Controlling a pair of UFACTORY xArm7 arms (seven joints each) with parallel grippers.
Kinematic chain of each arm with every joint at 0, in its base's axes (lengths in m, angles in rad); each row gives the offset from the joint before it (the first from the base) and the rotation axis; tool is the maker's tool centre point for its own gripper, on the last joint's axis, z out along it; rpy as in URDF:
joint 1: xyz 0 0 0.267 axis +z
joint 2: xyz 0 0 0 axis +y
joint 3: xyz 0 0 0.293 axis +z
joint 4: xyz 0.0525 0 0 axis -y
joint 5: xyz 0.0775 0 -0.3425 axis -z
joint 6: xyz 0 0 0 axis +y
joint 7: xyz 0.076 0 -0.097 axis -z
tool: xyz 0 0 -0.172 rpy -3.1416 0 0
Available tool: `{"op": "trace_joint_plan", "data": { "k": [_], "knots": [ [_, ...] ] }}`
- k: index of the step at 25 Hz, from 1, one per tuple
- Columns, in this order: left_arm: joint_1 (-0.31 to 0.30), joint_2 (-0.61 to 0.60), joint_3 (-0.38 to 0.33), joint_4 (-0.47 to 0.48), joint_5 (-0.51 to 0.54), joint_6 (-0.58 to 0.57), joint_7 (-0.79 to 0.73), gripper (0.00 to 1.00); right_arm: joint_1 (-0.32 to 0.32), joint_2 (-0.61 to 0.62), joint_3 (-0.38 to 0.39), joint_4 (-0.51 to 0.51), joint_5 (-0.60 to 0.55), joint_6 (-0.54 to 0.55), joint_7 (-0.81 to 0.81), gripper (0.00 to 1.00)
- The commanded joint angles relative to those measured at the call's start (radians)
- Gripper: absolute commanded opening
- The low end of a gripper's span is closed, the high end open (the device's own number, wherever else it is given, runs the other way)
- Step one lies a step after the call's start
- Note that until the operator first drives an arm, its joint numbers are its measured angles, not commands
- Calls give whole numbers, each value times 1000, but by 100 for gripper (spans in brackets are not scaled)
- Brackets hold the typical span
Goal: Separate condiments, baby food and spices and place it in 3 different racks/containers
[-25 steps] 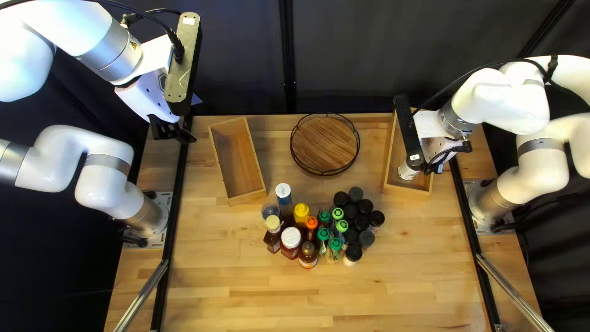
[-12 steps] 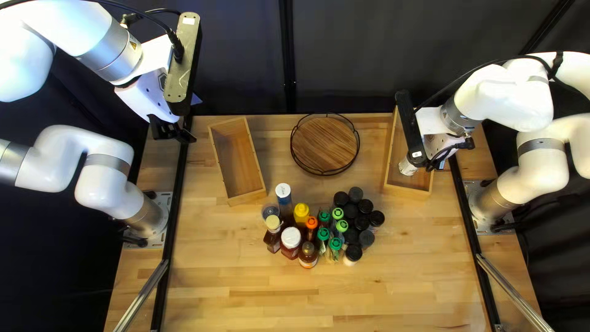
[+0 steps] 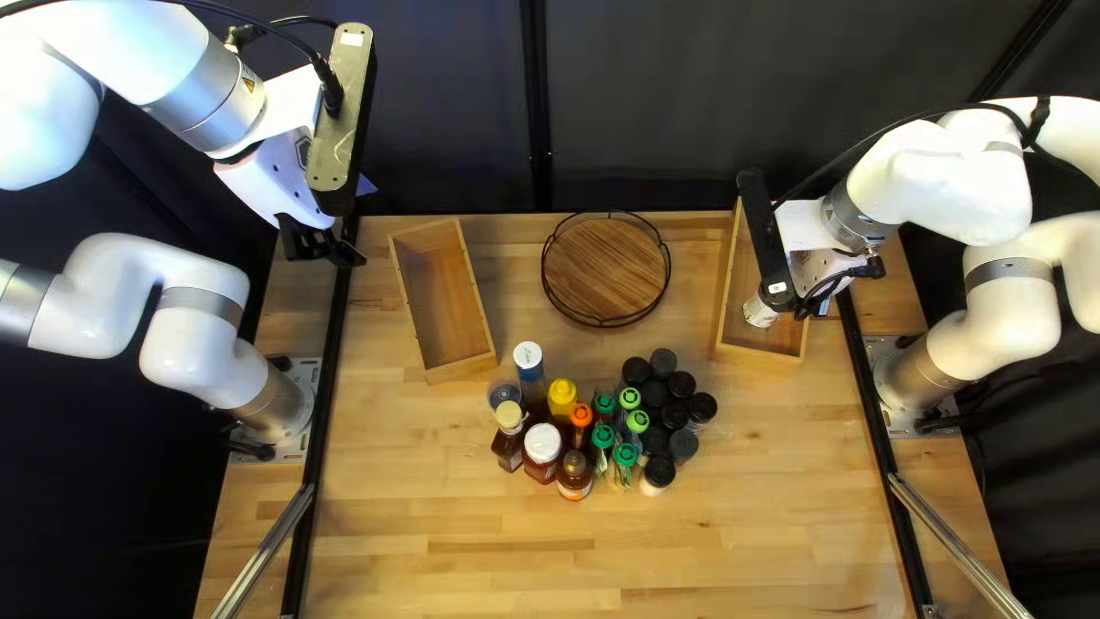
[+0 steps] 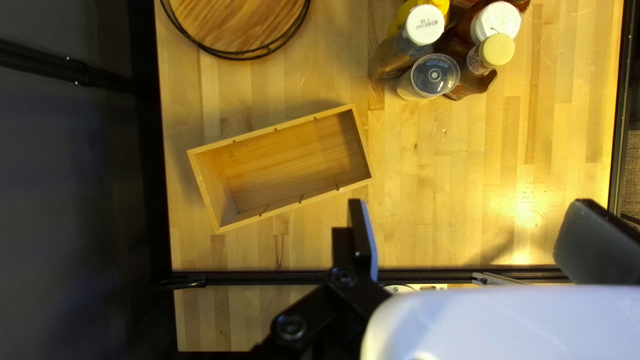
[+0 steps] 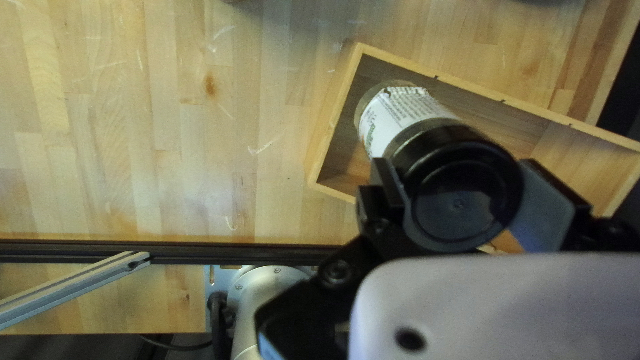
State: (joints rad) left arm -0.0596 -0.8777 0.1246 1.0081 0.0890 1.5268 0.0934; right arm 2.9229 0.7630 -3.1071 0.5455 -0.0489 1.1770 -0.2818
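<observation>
"Right gripper (image 3: 811, 300) has a jar (image 5: 407, 117) pinched by its black lid (image 5: 460, 193), see?"

"Yes, both fingers press on it, with the jar's base within the rim of the right-hand wooden box (image 3: 762, 358). Is it touching the bottom?"

"Can't tell from here. How's the left gripper (image 3: 324, 243)?"

"Fingers wide apart, near the left-hand wooden box (image 3: 461, 369). A round tray (image 3: 604, 269) sits between the boxes."

"And nearer us on the tabletop (image 3: 458, 539), sauce bottles (image 3: 509, 441) crowd beside green-capped bottles (image 3: 603, 437) and black-lidded jars (image 3: 701, 407)."
</observation>
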Motion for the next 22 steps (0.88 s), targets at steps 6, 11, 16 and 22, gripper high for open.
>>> {"op": "trace_joint_plan", "data": {
  "k": [6, 11, 16, 22],
  "knots": [
    [0, 0, 0, 0, 0, 0, 0, 100, -278, -35, 229, 34, 201, -43, -202, 0],
    [0, 0, 0, 0, 0, 0, 0, 100, -67, -191, 67, 156, 77, -71, -97, 0],
    [0, 0, 0, 0, 0, 0, 0, 100, -184, -281, 146, 261, 123, -53, -140, 0],
    [0, 0, 0, 0, 0, 0, 0, 100, -225, -295, 94, 284, 86, -22, -123, 0]
  ]
}}
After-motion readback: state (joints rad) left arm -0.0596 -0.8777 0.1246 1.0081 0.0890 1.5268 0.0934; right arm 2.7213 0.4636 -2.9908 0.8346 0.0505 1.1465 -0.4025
